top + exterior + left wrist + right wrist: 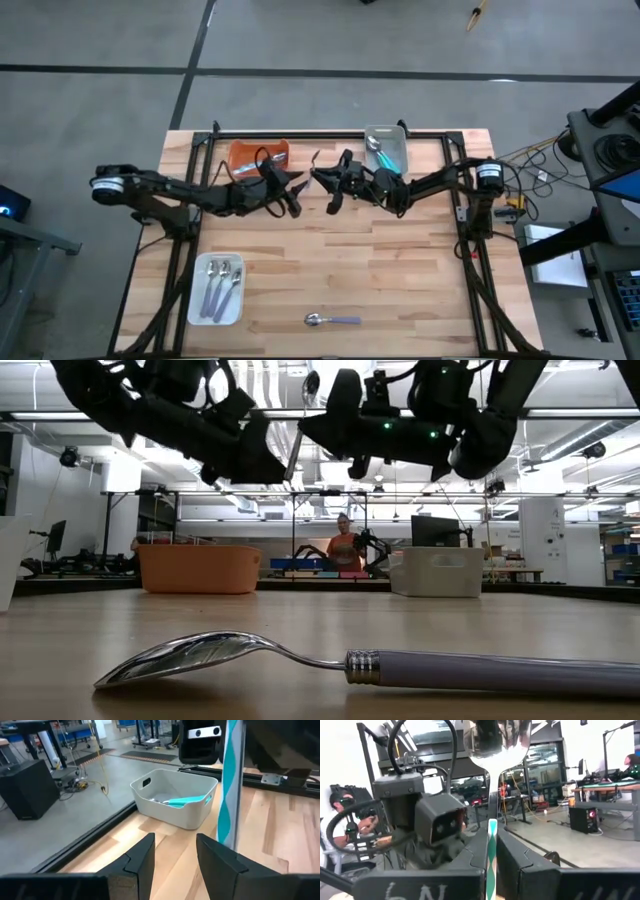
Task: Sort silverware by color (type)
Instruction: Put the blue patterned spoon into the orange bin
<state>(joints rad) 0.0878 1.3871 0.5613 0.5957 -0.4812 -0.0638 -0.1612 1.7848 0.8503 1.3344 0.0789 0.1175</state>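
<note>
Mid-table, the right gripper (322,178) pinches a teal-handled spoon (491,795) upright, facing the left gripper (296,186), whose fingers (140,862) stand spread. This looks like a hand-over or carry; next, the left gripper takes the spoon, likely for the orange tray at the far edge.

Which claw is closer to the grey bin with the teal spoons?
Right. The right claw hangs just off the grey bin, toward table centre, shut on a teal spoon. The left claw is farther left, nearer the orange tray.

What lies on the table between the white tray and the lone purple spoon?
Only bare wood, in the high view, between the white tray and the purple spoon.
</note>
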